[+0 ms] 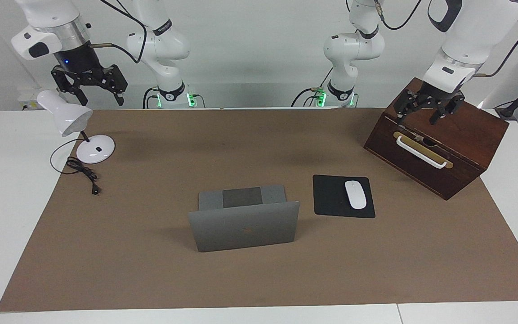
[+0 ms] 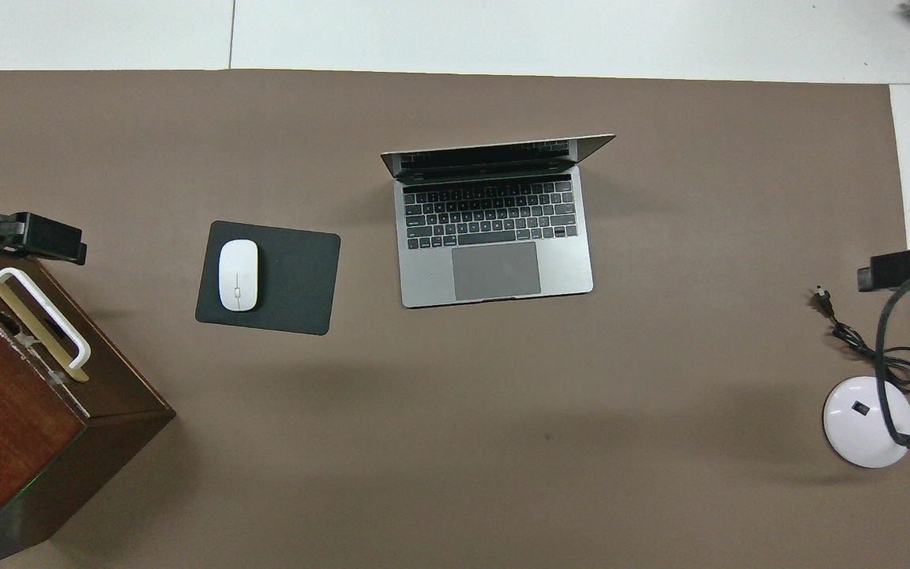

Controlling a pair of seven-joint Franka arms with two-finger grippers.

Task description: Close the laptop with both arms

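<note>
Laptop (image 1: 244, 219) stands open mid-bench beside the mouse pad (image 1: 342, 196), so we bring the left tool (image 1: 425, 111), wide over the wooden box (image 1: 439, 139), and the right tool (image 1: 90, 87), wide above the lamp (image 1: 72, 123), evenly onto the lid's top edge.

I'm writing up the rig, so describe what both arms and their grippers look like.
Both arms are white with rounded segments, dark grey joint bands and black cables looping along them; green lights glow at their bases. The right gripper is black with linked fingers, under a silver wrist ring with a small blue light. The left gripper is the same black linked type.
</note>
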